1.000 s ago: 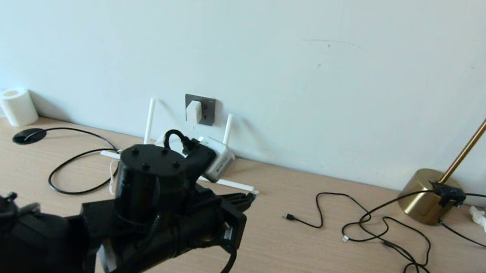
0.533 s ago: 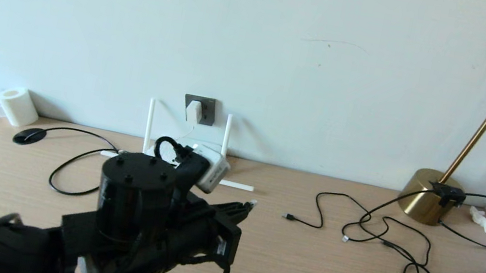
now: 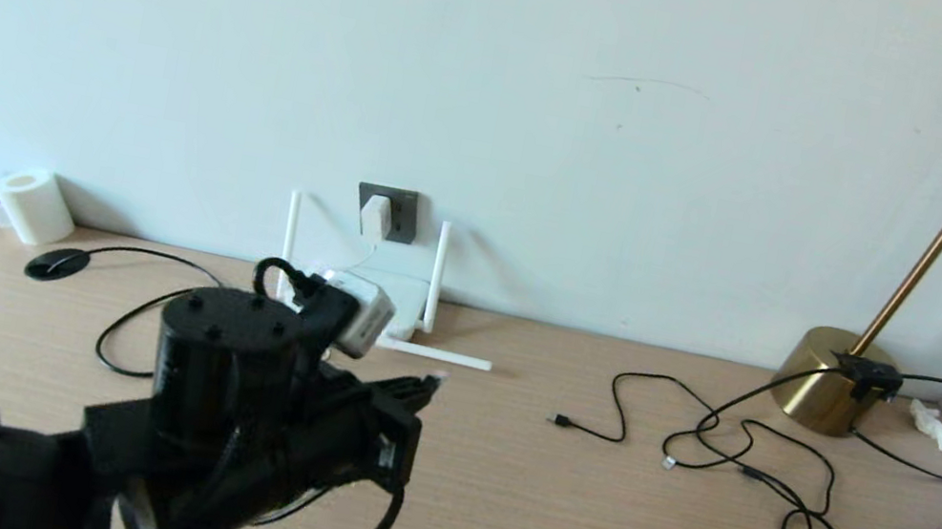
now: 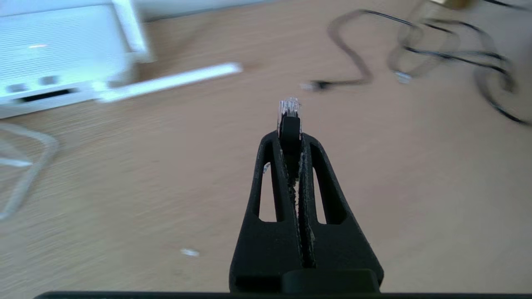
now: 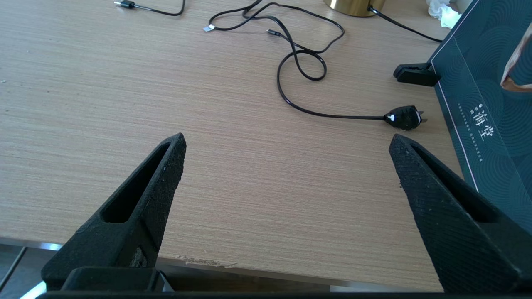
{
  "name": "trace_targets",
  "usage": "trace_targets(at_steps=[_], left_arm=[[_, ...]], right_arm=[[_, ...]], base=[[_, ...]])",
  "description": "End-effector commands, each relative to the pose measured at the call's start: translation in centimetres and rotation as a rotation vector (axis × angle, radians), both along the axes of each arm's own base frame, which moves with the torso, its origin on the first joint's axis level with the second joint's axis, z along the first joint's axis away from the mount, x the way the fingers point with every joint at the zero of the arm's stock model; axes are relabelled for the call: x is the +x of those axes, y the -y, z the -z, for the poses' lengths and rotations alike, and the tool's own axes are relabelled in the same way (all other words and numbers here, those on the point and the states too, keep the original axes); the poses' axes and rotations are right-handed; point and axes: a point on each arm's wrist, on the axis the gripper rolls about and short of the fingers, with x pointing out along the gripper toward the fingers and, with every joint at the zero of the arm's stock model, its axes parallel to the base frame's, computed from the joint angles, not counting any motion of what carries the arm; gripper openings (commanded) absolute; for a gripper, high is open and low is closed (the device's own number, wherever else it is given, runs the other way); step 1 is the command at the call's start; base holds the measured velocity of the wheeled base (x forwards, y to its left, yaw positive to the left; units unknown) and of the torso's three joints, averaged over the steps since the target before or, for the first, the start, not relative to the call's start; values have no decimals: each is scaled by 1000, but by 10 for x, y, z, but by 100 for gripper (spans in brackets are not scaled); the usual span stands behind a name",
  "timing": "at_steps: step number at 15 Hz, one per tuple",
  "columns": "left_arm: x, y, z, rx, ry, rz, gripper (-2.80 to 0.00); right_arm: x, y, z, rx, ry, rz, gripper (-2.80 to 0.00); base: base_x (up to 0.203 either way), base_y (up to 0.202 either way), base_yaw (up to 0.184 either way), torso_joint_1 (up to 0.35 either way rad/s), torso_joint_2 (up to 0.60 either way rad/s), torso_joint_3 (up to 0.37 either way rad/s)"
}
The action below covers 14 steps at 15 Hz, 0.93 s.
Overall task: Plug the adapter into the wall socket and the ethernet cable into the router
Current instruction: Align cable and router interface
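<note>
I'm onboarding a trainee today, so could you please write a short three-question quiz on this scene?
1. True or false: the adapter already sits in the wall socket.
2. What does the left hand grip? A) a lamp plug B) the ethernet cable C) nothing
3. Fill in: the right hand hangs open above the ____.

Key
1. True; its thin white cord drops toward the router.
2. B; the clear plug tip sticks out past the closed fingertips, not yet in the router.
3. Desk.

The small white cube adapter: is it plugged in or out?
In: the small white cube adapter sits on the dark grey wall socket.
</note>
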Motion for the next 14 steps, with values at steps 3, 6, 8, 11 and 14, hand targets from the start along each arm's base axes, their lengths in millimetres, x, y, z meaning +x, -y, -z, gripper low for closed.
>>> trace_targets(at_steps=[3,6,8,11,14], left_arm=[[46,-55,9,-8,-29,-186,-280],[73,-82,16,-59,-64,-258,-280],[82,-83,14,-202,-104,-290,-280],[91,-81,28,-216,-160,-274,-280],[102,-77,44,-207,-179,-268,-280]], right_arm=[[0,0,0,-1,-2,-1,0],[0,0,0,-1,-2,-1,0],[0,0,0,-1,-2,-1,0],[0,0,0,-1,-2,-1,0],[0,0,0,-1,-2,-1,0]], base=[[0,0,0,0,0,0],[0,0,0,0,0,0],[0,0,0,0,0,0],[0,0,0,0,0,0],[0,0,0,0,0,0]])
